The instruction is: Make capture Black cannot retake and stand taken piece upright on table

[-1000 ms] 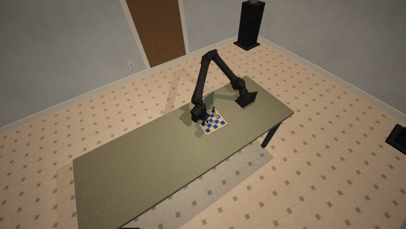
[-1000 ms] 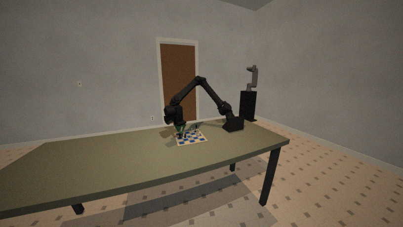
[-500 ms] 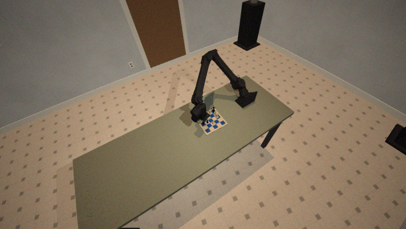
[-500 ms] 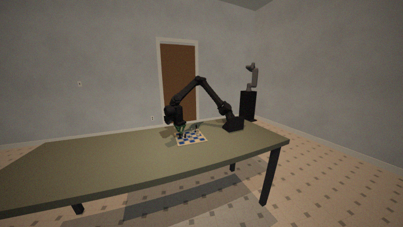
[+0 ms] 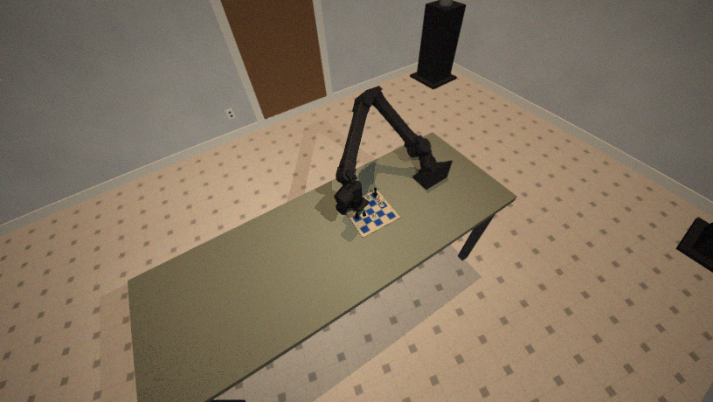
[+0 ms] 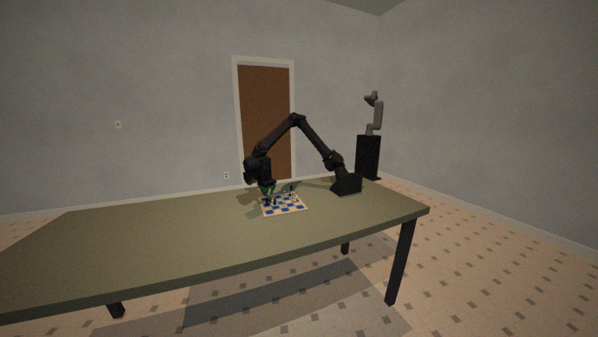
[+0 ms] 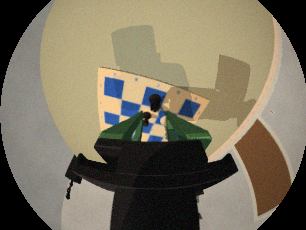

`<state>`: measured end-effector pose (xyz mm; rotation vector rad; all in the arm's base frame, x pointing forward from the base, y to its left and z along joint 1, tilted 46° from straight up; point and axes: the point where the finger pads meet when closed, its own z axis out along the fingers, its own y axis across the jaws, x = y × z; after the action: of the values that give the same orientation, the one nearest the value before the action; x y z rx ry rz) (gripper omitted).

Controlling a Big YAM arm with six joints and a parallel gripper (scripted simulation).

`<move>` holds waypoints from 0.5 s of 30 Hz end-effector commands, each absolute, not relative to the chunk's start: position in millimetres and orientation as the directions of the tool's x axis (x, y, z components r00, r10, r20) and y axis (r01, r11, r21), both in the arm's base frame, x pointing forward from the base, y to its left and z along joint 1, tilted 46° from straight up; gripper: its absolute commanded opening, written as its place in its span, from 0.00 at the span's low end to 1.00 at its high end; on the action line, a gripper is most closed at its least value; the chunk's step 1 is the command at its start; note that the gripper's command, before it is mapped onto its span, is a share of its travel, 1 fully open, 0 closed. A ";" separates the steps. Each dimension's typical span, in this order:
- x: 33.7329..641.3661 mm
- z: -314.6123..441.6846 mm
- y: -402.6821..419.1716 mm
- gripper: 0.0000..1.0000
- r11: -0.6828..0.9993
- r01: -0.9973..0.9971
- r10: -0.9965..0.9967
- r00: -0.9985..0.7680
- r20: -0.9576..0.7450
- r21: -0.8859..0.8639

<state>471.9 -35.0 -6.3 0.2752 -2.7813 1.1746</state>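
A small blue-and-cream chessboard point(image 5: 377, 214) lies on the green table; it also shows in the exterior view point(image 6: 283, 205). It holds a few black and white pieces, too small to name. My gripper point(image 6: 267, 195) hangs straight down over the board's left corner, its green fingers partly open. In the wrist view a black piece point(image 7: 154, 101) stands upright on the board, its head between my fingertips. In the exterior view this black piece point(image 6: 266, 202) sits just under the fingertips. I cannot see the fingers touching it.
The arm's base point(image 5: 432, 175) stands on the table behind the board. White pieces point(image 6: 294, 195) and a black piece point(image 6: 291, 187) stand at the board's far side. A black pedestal point(image 6: 367, 157) with a grey arm stands by the wall.
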 end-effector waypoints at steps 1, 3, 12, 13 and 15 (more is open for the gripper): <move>493.0 16.3 -38.0 0.36 0.691 -0.166 -0.123 -0.986 0.112 -0.704; 493.0 16.3 -38.0 0.36 0.691 -0.166 -0.123 -0.986 0.112 -0.704; 487.9 7.4 -40.3 0.36 0.689 -0.173 -0.123 -0.985 0.123 -0.704; 487.9 7.4 -40.3 0.36 0.689 -0.173 -0.123 -0.985 0.123 -0.704; 484.2 3.2 -41.5 0.36 0.688 -0.181 -0.122 -0.983 0.134 -0.703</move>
<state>472.9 -35.9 -6.5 0.2728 -2.7849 1.1757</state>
